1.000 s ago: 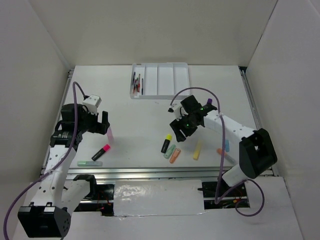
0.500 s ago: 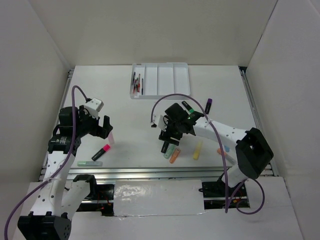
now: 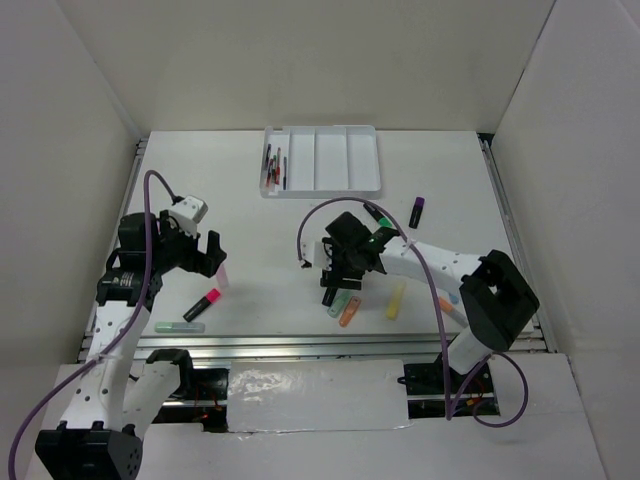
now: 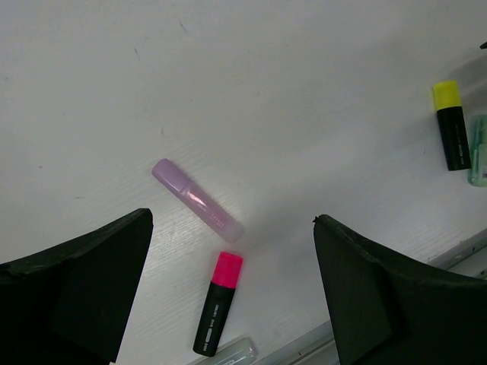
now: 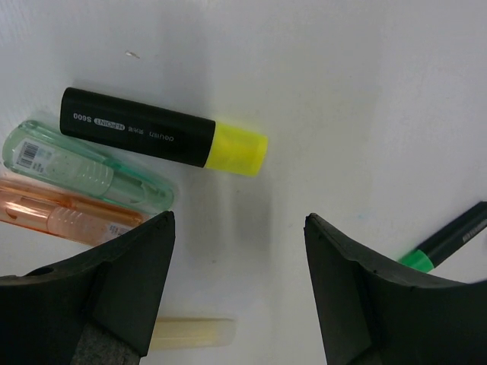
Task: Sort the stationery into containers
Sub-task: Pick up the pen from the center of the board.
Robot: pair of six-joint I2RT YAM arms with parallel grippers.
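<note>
White tray (image 3: 330, 160) sits at the far side of the table (image 3: 270, 225), with thin pens (image 3: 272, 165) in its leftmost compartment. Reaching inward, the right gripper (image 5: 237, 266) is spread wide and empty, poised over the yellow-capped highlighter (image 5: 163, 137). Angled downward, the left gripper (image 4: 228, 281) gapes empty above a lilac marker (image 4: 196, 200) and a pink-capped highlighter (image 4: 217, 304).

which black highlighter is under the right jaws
The yellow-capped one, beside the green marker; the pink-capped one lies far left, the purple-capped one nearer the tray.
</note>
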